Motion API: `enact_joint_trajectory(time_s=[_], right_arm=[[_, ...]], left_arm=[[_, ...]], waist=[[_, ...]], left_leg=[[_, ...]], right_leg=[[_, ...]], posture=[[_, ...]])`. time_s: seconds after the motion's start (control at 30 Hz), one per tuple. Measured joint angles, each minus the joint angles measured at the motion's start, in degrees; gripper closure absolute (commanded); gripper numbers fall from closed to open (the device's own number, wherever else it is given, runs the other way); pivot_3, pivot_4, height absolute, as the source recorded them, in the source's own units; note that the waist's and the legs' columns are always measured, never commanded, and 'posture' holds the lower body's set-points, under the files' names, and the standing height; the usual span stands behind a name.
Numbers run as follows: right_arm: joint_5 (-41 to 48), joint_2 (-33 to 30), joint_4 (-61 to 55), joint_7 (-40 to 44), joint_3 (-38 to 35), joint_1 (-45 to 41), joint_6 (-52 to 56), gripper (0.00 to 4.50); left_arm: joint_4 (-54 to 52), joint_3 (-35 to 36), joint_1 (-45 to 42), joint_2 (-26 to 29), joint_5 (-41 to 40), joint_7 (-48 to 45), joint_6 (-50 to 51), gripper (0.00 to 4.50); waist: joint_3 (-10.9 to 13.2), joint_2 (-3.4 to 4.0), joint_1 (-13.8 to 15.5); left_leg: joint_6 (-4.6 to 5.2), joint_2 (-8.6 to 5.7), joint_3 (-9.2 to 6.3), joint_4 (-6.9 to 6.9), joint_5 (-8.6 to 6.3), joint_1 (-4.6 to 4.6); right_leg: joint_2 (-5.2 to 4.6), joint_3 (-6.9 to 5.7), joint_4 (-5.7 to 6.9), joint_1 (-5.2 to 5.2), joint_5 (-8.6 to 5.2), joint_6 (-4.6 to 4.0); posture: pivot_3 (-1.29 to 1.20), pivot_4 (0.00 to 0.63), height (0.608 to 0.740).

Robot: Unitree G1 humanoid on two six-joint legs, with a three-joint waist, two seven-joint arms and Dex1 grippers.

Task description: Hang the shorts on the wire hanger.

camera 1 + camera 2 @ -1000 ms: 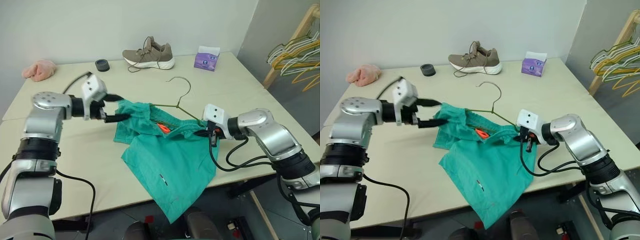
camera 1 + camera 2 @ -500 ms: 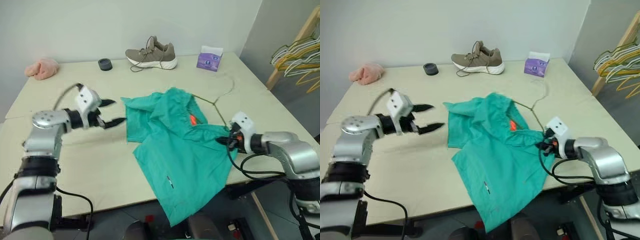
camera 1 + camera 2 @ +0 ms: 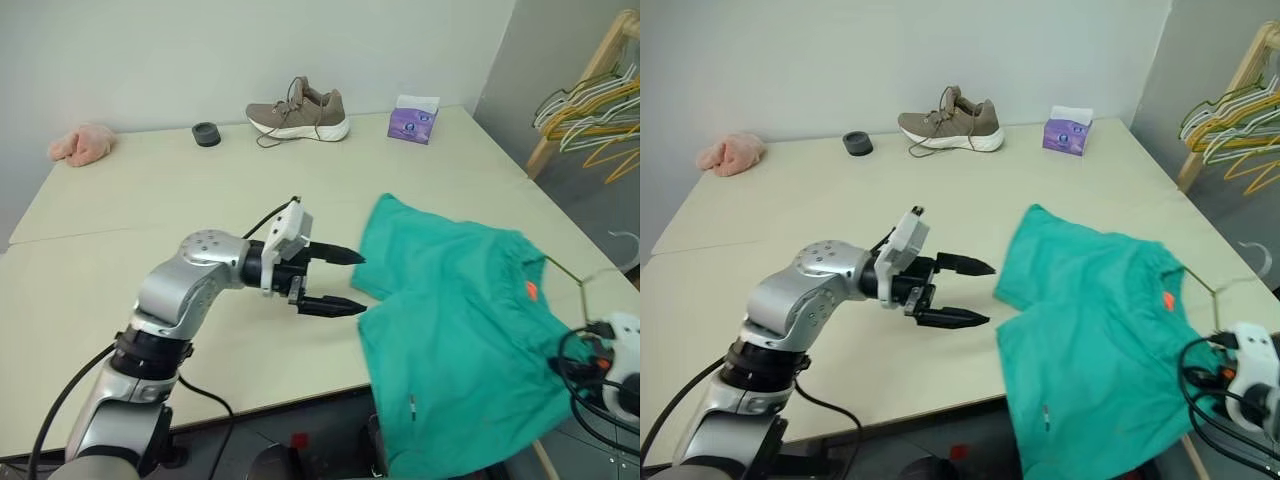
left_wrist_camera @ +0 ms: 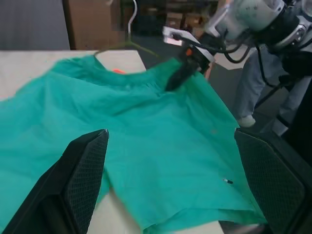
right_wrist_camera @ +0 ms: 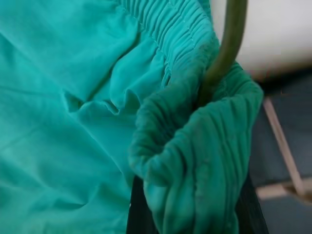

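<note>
Shorts (image 3: 450, 320) at 4 o'clock on the counter (image 3: 150, 210), lower half draped over the near edge. Right end effector (image 4: 181, 72) clamped together on the gathered waistband, wire hanger (image 5: 225, 48) pinned in the same grip. Left end effector (image 3: 342, 281) apart, empty, just beside the shorts' 9 o'clock hem. Risks, as judged: about half of the cloth hangs off the edge on one pinch, so a slip could drop it to the floor; the wire may slide out of the waistband; the left fingers (image 3: 970, 265) could snag loose fabric. Right wrist view shows wire running inside the bunched elastic, unreadable from the head views; those show hook (image 3: 628, 250) and orange tag (image 3: 530, 290).
</note>
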Motion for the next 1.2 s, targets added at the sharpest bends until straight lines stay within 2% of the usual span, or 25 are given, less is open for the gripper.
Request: enact_joint_trajectory(time_s=[0.17, 0.37, 0.6, 0.87, 1.2], right_arm=[[-3.46, 0.44, 8.45, -6.14, -10.64, -2.26, -2.87, 4.5], [-8.54, -4.84, 17.79, -14.87, -15.9, -8.62, -9.92, 4.5], [-10.4, -15.89, 29.77, -19.8, -14.88, -20.57, -18.53, 4.5], [-11.11, -26.24, 51.32, -22.79, -9.33, -32.94, -30.12, 4.5], [-9.93, -27.87, 66.23, -27.34, -6.94, -41.83, -29.56, 4.5]], left_arm=[[1.42, -3.29, -3.96, -6.53, 2.2, 1.94, -1.57, 0.16], [4.41, -4.93, -9.15, -13.95, 5.32, 6.44, -3.86, 0.16], [11.03, -5.19, -14.89, -22.18, 12.16, 15.77, -9.54, 0.16], [13.43, -5.19, -16.67, -24.57, 14.67, 18.37, -12.86, 0.16], [13.6, -5.22, -18.58, -25.33, 15.42, 18.33, -14.22, 0.16]], waist=[[-0.03, 0.1, -1.9], [-0.02, 0.37, -4.35], [-0.01, 0.53, -6.94], [0.06, 0.59, -8.55], [0.11, 0.73, -8.59]], left_leg=[[0.2, -0.14, 0.13, -0.04, -0.13, 0.22], [0.25, -0.45, 0.18, -0.24, -0.16, 0.21], [0.28, -0.83, 0.2, -0.85, -0.15, 0.4], [0.27, -0.84, 0.3, -0.95, -0.14, 0.43], [0.24, -0.83, 0.51, -0.96, -0.13, 0.51]], right_leg=[[-0.09, 0.16, -0.29, 0.27, -0.01, 0.02], [-0.07, 0.25, -0.34, 0.35, -0.17, 0.11], [-0.22, 0.39, -0.52, 0.36, -0.27, 0.19], [-0.28, 0.46, -0.6, 0.37, -0.31, 0.27], [-0.42, 0.64, -0.59, 0.37, -0.39, 0.4]], posture=[[-0.42, 0.139, 0.74], [-0.42, 0.139, 0.74], [-0.41, 0.134, 0.74], [-0.41, 0.129, 0.74], [-0.41, 0.12, 0.74]])
